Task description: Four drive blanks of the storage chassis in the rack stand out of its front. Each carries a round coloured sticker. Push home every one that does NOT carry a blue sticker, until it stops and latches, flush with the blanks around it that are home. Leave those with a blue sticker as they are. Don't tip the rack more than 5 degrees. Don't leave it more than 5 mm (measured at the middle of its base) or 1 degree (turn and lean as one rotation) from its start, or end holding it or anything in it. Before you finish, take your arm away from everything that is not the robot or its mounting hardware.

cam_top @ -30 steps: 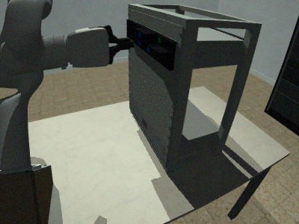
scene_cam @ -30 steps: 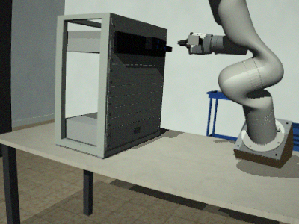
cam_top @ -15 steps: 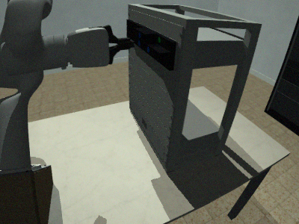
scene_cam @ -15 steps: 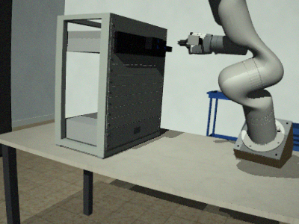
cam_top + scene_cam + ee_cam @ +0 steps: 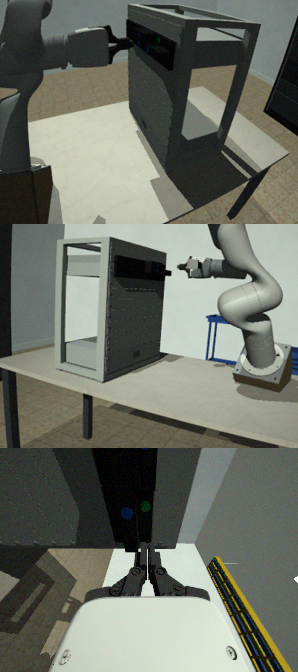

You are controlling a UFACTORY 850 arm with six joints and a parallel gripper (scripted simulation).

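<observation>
The gripper (image 5: 128, 43) hangs level with the dark drive bay (image 5: 169, 56) at the top of the rack's (image 5: 188, 89) front, its fingers clenched together on nothing. In the side view the fingertips stand a little apart from the bay; in the overhead view they look close to its left end, and whether they touch a blank cannot be told.

The rack sits on the table (image 5: 186, 388), on its far side from the arm's base block (image 5: 284, 373), with the drive bay facing the arm.

How far along: one dark blank (image 5: 166, 272) plainly juts out of the bay at the end nearest the gripper in the side view. The green-stickered blank looks flush. I judge the pushing as finished, since the green-stickered blank looks home and the gripper has backed off and stays still. The rack looks upright and square on the table.

Counts, as far as they show:
- One rack, one table, one arm with one gripper.
- One green sticker.
- Three blue stickers (image 5: 139, 35) in the overhead view; the wrist view shows only one blue dot (image 5: 126, 513) fully, beside the green one (image 5: 145, 506).
- That makes four stickers, so only the green blank needed pushing home.
</observation>
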